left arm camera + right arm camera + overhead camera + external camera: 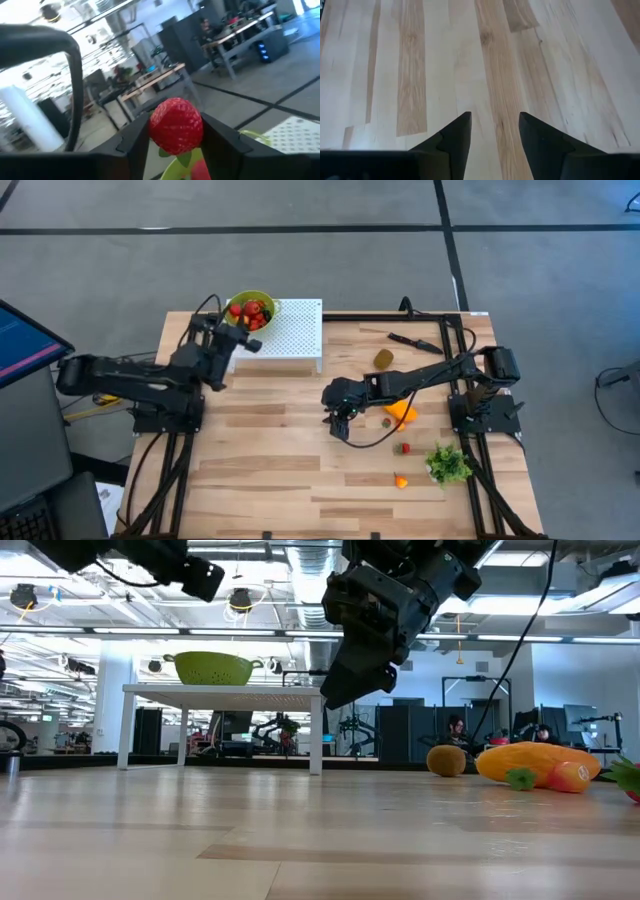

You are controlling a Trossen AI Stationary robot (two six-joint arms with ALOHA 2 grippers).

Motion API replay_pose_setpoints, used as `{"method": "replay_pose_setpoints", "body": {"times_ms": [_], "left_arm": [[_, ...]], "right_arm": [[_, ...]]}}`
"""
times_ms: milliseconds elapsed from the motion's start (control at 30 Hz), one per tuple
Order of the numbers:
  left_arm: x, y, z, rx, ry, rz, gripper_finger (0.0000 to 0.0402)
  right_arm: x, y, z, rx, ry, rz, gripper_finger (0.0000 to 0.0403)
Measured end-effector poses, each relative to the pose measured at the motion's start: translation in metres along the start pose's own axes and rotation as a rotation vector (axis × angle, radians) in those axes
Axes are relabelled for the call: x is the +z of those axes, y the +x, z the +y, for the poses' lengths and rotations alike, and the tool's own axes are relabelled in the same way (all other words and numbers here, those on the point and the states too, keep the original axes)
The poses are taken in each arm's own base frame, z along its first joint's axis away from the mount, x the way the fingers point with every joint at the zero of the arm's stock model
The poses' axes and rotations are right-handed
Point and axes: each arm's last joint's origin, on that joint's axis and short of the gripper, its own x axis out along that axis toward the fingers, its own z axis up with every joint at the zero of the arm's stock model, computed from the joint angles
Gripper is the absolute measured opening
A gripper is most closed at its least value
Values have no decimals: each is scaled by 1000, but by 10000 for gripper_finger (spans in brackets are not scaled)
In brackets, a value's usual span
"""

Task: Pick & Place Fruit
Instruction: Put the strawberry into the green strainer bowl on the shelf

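Observation:
My left gripper (246, 340) is shut on a red strawberry (176, 125), raised beside the green bowl (252, 308). The bowl holds several red fruits and stands on a white perforated stand (298, 330) at the far edge. My right gripper (340, 422) hangs open over bare wood in the table's middle, nothing between its fingers (457, 135). On the right half of the table lie a brownish kiwi (383, 359), an elongated orange fruit (400, 411), a small red fruit (404, 448) and a small orange one (400, 480). My left gripper pinches the strawberry by its two sides (155, 131) between its two fingers. The fingers come about level from the table's left, toward the bowl. The strawberry is lifted clear, with its green cap (183, 158) at the lower end and the bowl's rim (255, 136) just beyond.
A black knife (412, 340) lies at the far right and a green leafy bunch (448, 464) at the near right. Bare wood spreads over the table's middle and near left. People sit at desks in the room behind (455, 730).

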Motion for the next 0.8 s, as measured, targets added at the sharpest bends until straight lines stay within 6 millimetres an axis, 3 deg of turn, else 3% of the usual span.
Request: {"method": "replay_pose_setpoints", "body": {"times_ms": [433,800], "left_arm": [[-27,33,-31,82,141,113,144],[-36,39,-39,125,192,170,206]], "right_arm": [[0,0,0,1,-1,-1,153],[0,0,0,1,-1,0,151]]}}
